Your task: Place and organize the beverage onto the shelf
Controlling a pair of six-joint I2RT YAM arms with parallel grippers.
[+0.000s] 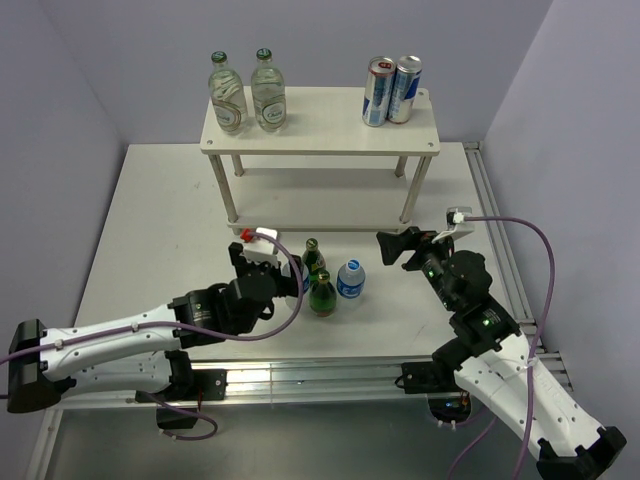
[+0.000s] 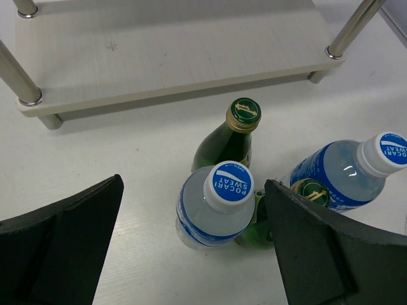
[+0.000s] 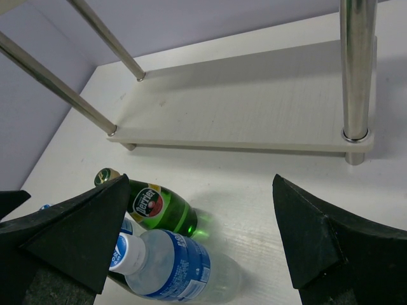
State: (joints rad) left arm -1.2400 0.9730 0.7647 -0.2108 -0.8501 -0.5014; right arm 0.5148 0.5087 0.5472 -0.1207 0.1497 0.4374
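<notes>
The cream shelf (image 1: 320,120) stands at the back, with two clear glass bottles (image 1: 247,95) on its top left and two cans (image 1: 391,91) on its top right. Its lower board (image 2: 159,51) is bare. Two green Perrier bottles (image 1: 318,280) and two blue-capped Pocari Sweat bottles stand clustered on the table. My left gripper (image 2: 194,184) is open above one Pocari bottle (image 2: 215,206), its fingers either side and apart from it. The other Pocari bottle (image 1: 350,279) stands to the right. My right gripper (image 1: 392,246) is open and empty, right of the cluster.
The shelf's metal legs (image 3: 354,70) stand close ahead of the right gripper. In the right wrist view a green bottle (image 3: 156,206) and a Pocari bottle (image 3: 172,264) stand at lower left. The table's metal rail (image 1: 495,240) runs along the right edge.
</notes>
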